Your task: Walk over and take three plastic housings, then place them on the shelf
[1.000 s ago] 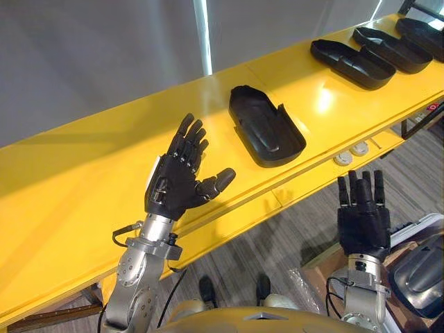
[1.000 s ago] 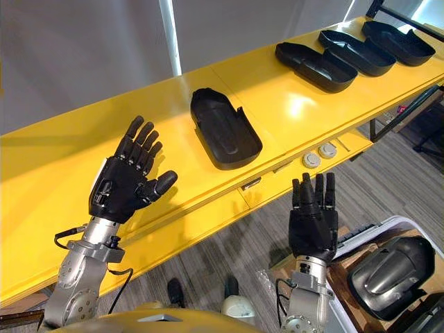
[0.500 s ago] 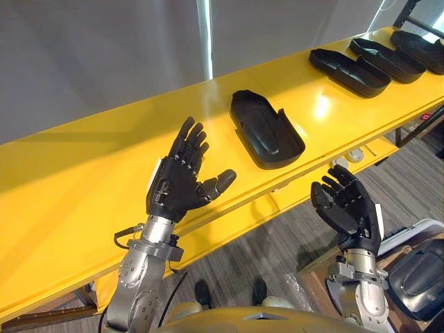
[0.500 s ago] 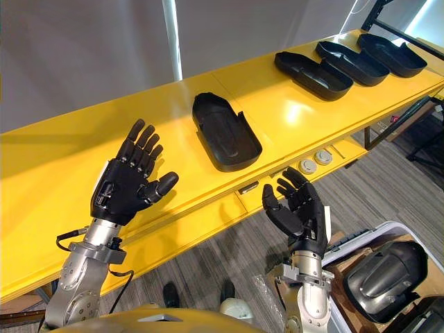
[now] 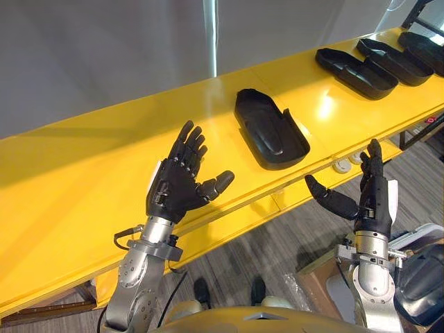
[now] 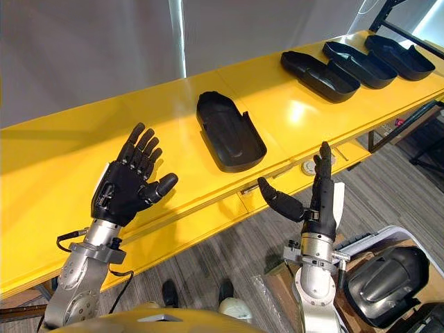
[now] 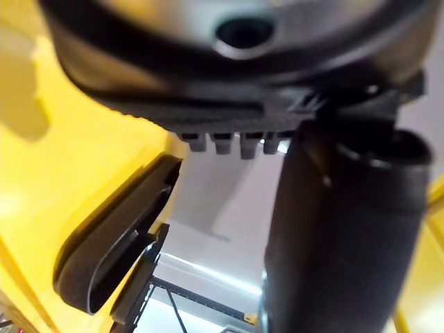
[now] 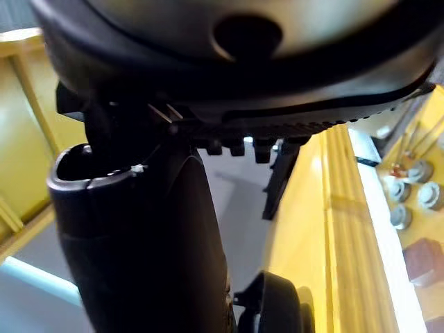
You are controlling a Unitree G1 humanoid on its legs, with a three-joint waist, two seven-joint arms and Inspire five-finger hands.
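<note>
Yellow shelf (image 5: 83,180) ahead, nearest housing (image 5: 270,128) lying on it, untouched. Turned right hand (image 5: 372,205) edge-on, fingers straight, thumb spread toward it. Kept left hand (image 5: 173,191) splayed, empty, at left. Probably readying a two-handed take.

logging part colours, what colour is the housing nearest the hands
Black housing on the yellow table; clearest in the left eye view.

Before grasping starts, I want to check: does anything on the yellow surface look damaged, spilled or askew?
Nothing stands out. One housing lies alone on the yellow surface; three more housings line up to its right. All lie open side up.
</note>
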